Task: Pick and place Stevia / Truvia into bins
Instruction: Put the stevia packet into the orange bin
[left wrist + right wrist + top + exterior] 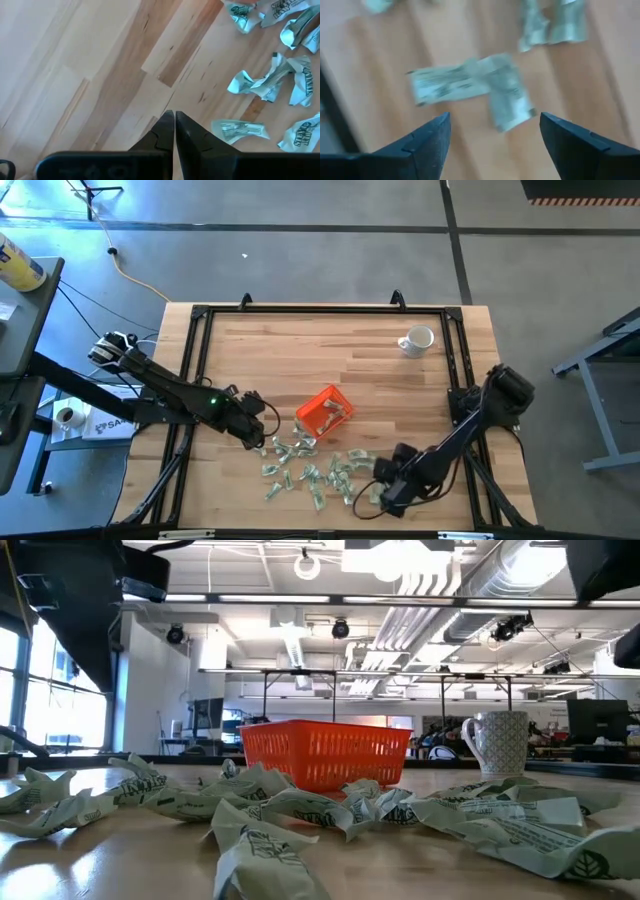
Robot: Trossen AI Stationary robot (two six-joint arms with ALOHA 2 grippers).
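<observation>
Status: the task is at an early stage. The orange tray (325,410) stands near the middle of the counter (300,340), slightly toward the front edge. In the high view a few pale sachets appear to lie inside it; the exact count cannot be read.

Remaining work: most of the sachets (310,468) are scattered loose on the counter between the tray and the front edge. In the low view they lie crumpled in front of the tray, some overlapping.

Left gripper (252,432): positioned just beside the left end of the scatter, near the tray. Its jaws are pressed together and hold nothing; the left wrist view shows bare wood beneath them.

Right gripper (385,485): positioned over the right end of the scatter, near the front edge. Its jaws stand wide apart and empty, with two overlapping sachets (470,87) directly ahead between them.

Assessment: the right arm appears set for the next pick. A white mug (418,340) stands toward the rear right corner, uninvolved.
</observation>
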